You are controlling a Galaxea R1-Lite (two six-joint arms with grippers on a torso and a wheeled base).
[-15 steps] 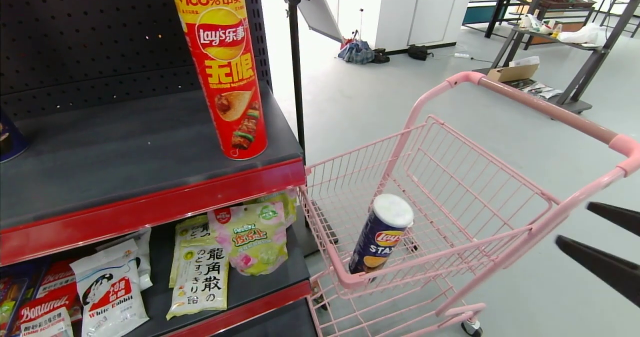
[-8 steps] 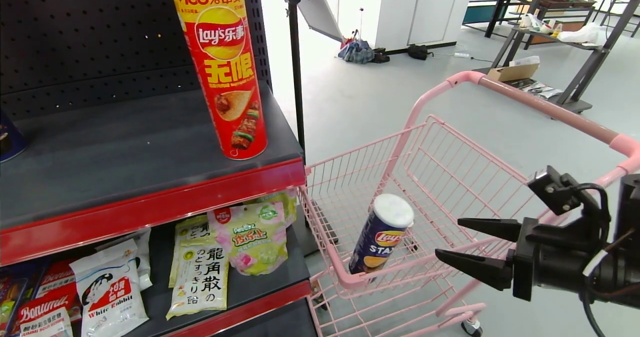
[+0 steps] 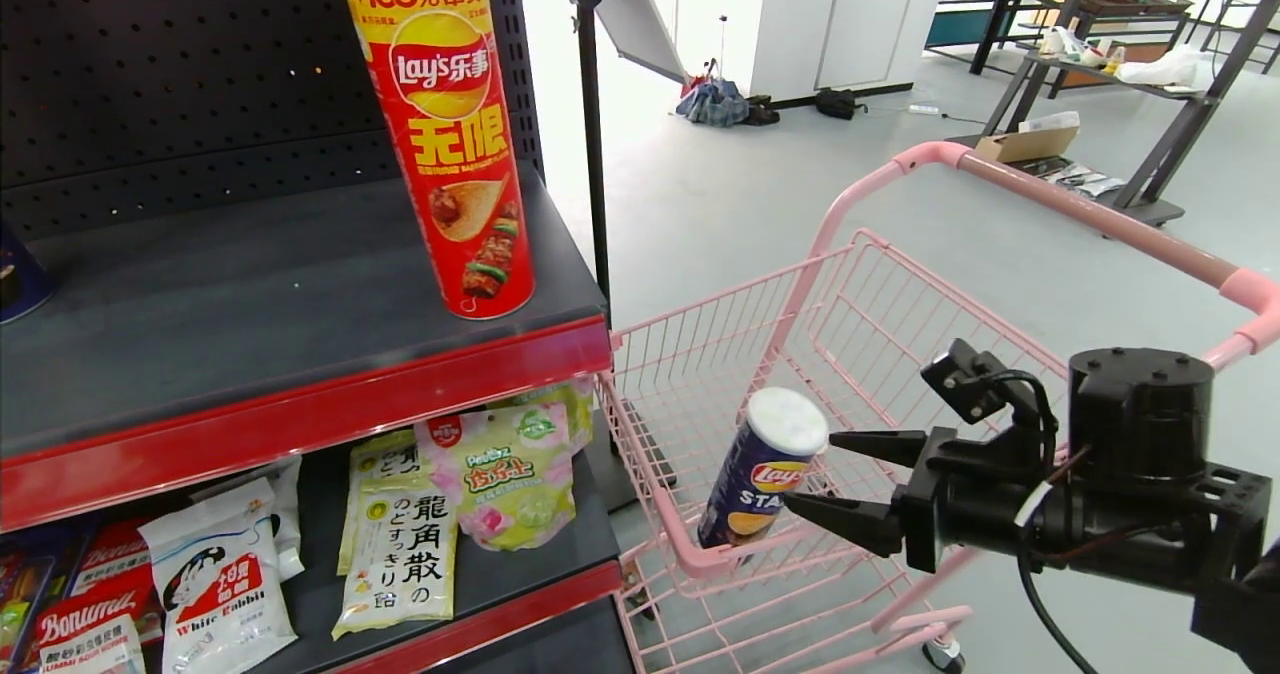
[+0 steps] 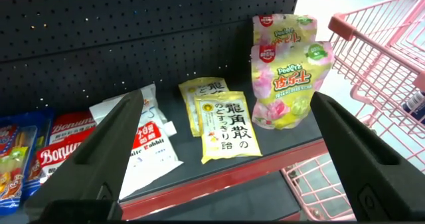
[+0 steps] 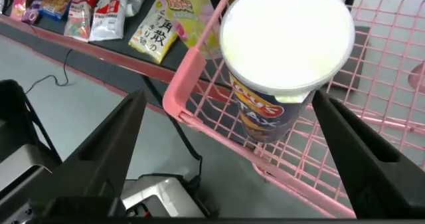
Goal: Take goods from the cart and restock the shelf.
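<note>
A dark blue chip can point(image 3: 763, 476) with a white lid leans upright in the front corner of the pink cart point(image 3: 1070, 204). My right gripper point(image 3: 812, 472) is open just right of the can, at its upper half, with both fingertips pointing at it and not touching. From the right wrist, the can's white lid point(image 5: 285, 38) sits ahead of the open right gripper point(image 5: 229, 96), behind the cart's rim point(image 5: 192, 71). A tall red chip can point(image 3: 445, 134) stands on the upper shelf point(image 3: 250, 284). My left gripper point(image 4: 227, 98) is open and holds nothing, facing the lower shelf's snack bags point(image 4: 226, 127).
The lower shelf point(image 3: 480, 574) holds several snack bags, among them a green pouch point(image 3: 510, 479) close to the cart. A black pole point(image 3: 592, 134) rises between shelf and cart. Another dark can point(image 3: 15, 279) is at the upper shelf's left edge. Tables stand far right.
My right arm has swung in from the right edge toward the blue can, fingers staying open. Cans, cart and shelf goods have not moved.
</note>
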